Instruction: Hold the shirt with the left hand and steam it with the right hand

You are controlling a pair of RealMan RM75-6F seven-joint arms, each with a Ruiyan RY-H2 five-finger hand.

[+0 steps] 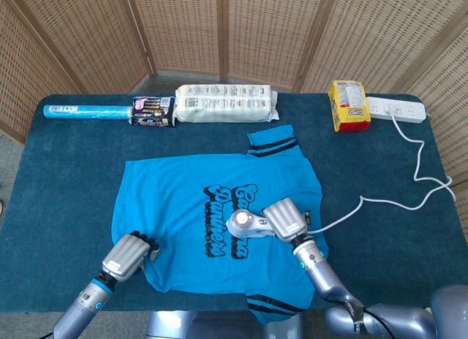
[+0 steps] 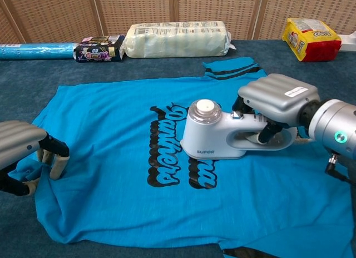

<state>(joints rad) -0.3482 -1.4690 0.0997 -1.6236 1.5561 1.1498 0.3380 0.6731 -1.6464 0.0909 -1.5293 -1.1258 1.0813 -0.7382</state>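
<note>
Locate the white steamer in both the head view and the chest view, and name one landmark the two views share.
Head view: the steamer sits lower centre, on the shirt's black lettering, held by the right hand.
Chest view: the steamer is centre right, on the same lettering.
Shared landmark: the yellow snack bag at the table's far right.

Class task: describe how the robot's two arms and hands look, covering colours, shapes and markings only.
Both arms are silver-grey metal cylinders. The right hand has a ribbed grey back with a small white label, dark fingers and a green wrist light. The left hand has the same ribbed grey back, with black and beige fingers and a blue-ringed wrist.
</note>
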